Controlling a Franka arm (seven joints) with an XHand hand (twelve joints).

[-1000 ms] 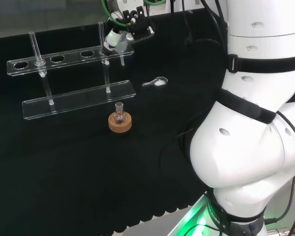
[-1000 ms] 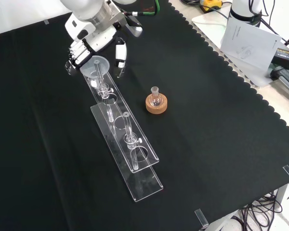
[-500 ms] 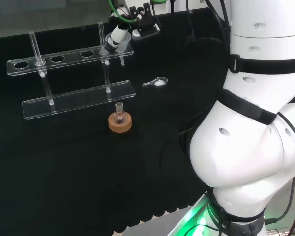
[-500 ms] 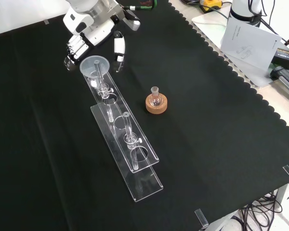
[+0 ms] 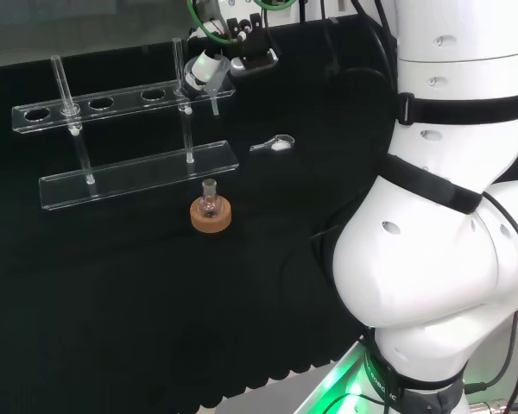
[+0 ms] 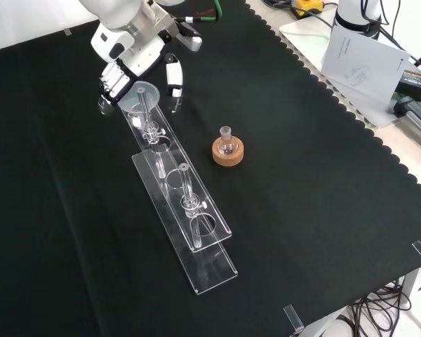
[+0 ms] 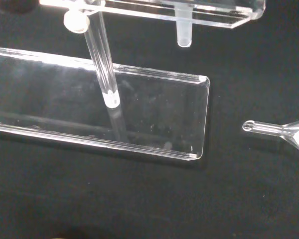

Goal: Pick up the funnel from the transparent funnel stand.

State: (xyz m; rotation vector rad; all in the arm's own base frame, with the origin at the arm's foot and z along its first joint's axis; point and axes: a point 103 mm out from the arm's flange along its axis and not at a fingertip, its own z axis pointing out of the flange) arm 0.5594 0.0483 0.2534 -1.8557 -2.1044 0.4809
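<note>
Spread apart, not closed: fingers (image 6: 111, 78) to the left of the funnel (image 6: 133, 98) in the front view, thumb (image 6: 174, 78) to its right. Holding nothing, as far as can be judged; no clear contact with the rim on either side. Funnel seated in the end hole of the stand (image 6: 209, 261), on the upper shelf at the end farthest from the front camera, stem hanging through below.

Risks from here, as a judgement:
- Closing off-centre: would push the rim sideways against the hole, tilt the funnel or jam the stem.
- Pinching the smooth clear rim too shallowly: could slip out on the lift.
- Lifting at a slant: would catch the stem in the hole and drag or tip the light stand.
- Knocking the upright rod (image 6: 146, 114) just beside the funnel: same result.
- Toppled stand falling toward the flask (image 6: 227, 144) on its cork ring (image 6: 228, 156), near on the cloth.

Hand (image 6: 137, 60) hovering above the stand's end, palm facing down over the funnel. Arm (image 5: 440, 259) reaching well out across the bench in the head view.
</note>
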